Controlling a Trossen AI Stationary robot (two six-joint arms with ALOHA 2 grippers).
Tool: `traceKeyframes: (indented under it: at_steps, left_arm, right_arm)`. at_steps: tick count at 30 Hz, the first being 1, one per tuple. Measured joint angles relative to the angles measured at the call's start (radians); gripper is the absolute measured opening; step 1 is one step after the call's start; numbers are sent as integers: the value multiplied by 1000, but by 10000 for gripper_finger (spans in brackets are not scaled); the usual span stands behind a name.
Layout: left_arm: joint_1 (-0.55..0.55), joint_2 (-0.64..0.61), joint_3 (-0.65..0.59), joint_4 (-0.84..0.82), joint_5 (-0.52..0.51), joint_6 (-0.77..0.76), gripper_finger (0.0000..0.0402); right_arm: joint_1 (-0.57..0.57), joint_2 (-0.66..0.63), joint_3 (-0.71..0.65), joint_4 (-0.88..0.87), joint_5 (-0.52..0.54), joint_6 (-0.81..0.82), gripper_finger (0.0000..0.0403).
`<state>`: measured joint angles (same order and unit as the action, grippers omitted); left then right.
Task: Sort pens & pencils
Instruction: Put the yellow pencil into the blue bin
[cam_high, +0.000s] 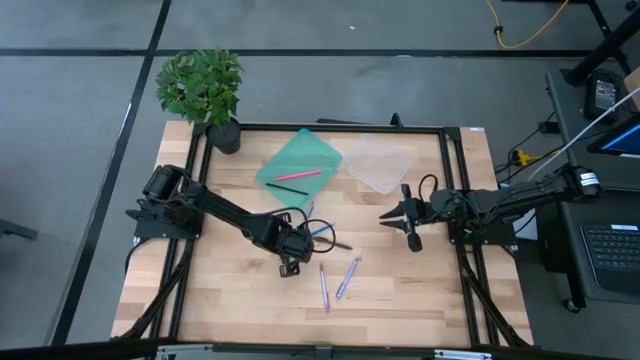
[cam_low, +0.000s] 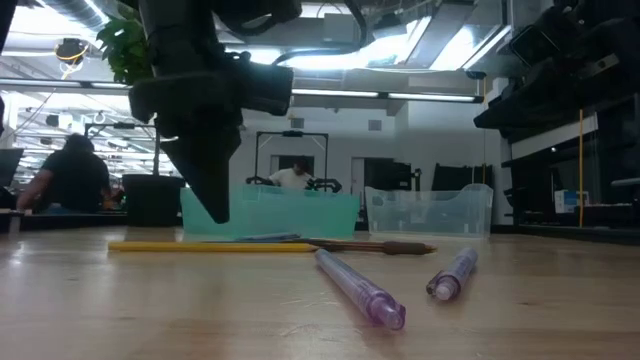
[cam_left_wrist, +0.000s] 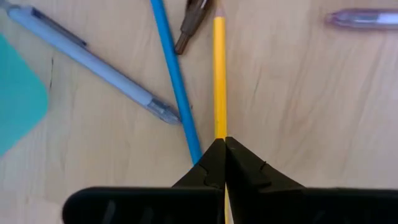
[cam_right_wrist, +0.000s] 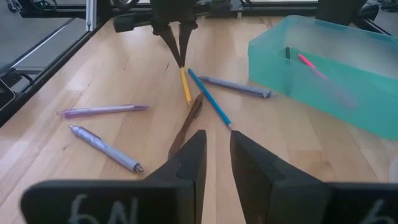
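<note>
**Left end effector is shut just above the yellow pencil**

Wooden worktop (cam_high: 230, 290) with a black frame holds everything, with a potted plant (cam_high: 203, 92) at one far corner.

Near the middle, the left end effector (cam_left_wrist: 222, 146) is shut tight just above the middle part of the yellow pencil (cam_left_wrist: 219, 74). The pencil's long line runs out on both sides beneath the fingertips. It lies flat on the wood. So any lift from here would start near the middle, not the end.

The right end effector (cam_right_wrist: 216, 146) hangs over the worktop on the right side, a little apart from the pile, holding nothing. Its fingers stand a small gap apart. The left arm is plainly the nearer one.

Counting what lies loose on the wood:
- one yellow pencil
- one blue pencil (cam_right_wrist: 209, 97), touching or just beside the yellow one
- one brown pencil (cam_right_wrist: 186, 124)
- one grey-blue pen (cam_right_wrist: 235, 86)
- two lavender pens (cam_high: 335, 282), nearer the front edge

The teal tray (cam_high: 318, 152) at the back already holds one pink pencil (cam_high: 300, 175) and one dark stick (cam_high: 287, 188). The clear tray (cam_high: 380, 168) next to it looks to have nothing in it.
</note>
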<state>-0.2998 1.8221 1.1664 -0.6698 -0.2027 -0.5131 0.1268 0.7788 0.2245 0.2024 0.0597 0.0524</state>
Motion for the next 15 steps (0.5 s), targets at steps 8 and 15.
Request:
traceKeyframes:
  at_steps: [8, 15]
  left_arm:
    - [-1, 0, 0, 17, -1, -9, 24]
    - [0, 0, 0, 27, -1, -24, 74]
  right_arm:
    - [0, 0, 0, 0, 0, 0, 74]
    - [0, 0, 0, 0, 0, 0, 74]
